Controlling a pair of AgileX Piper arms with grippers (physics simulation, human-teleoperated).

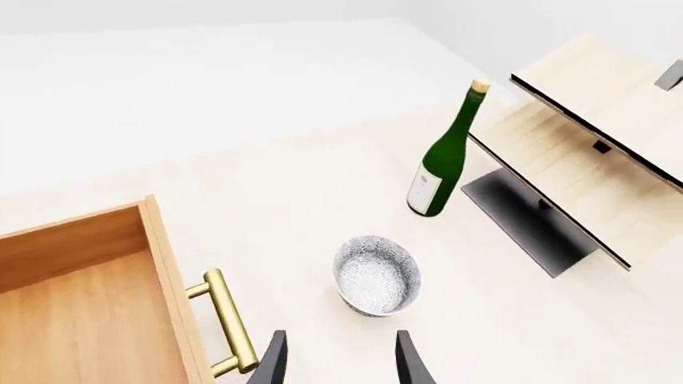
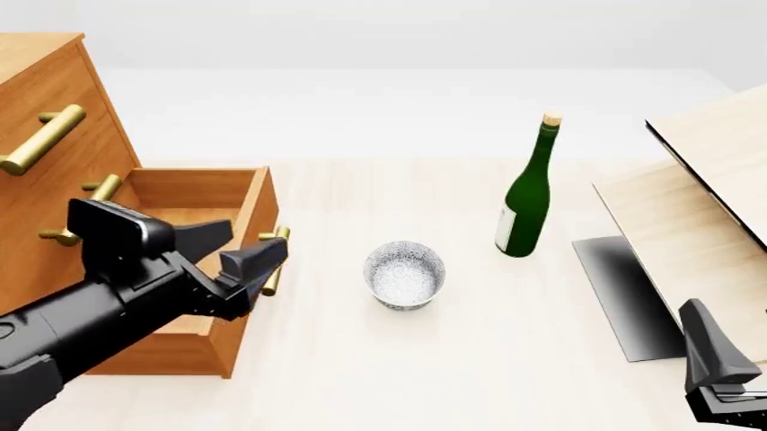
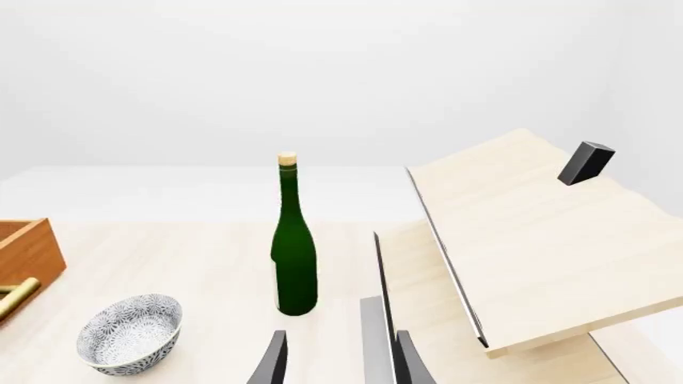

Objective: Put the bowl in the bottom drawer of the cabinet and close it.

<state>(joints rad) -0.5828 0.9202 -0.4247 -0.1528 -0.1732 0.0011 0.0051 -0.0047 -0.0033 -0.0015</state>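
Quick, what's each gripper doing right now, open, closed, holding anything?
Left gripper: open, holding nothing, near the bowl.
Right gripper: open, holding nothing.

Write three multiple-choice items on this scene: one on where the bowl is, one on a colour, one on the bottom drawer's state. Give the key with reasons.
1. Where is the bowl?
A. inside the bottom drawer
B. on the table between the bottom drawer and the bottle
C. in the left hand

2. What colour is the bottle?
A. green
B. blue
C. red

3. What state is the bottom drawer in?
A. shut
B. removed from the cabinet
C. pulled open with nothing showing inside

Key:
1 B, the bowl stands on the table, apart from the open left hand.
2 A, its glass is dark green, with a white label.
3 C, bare wood shows inside it.
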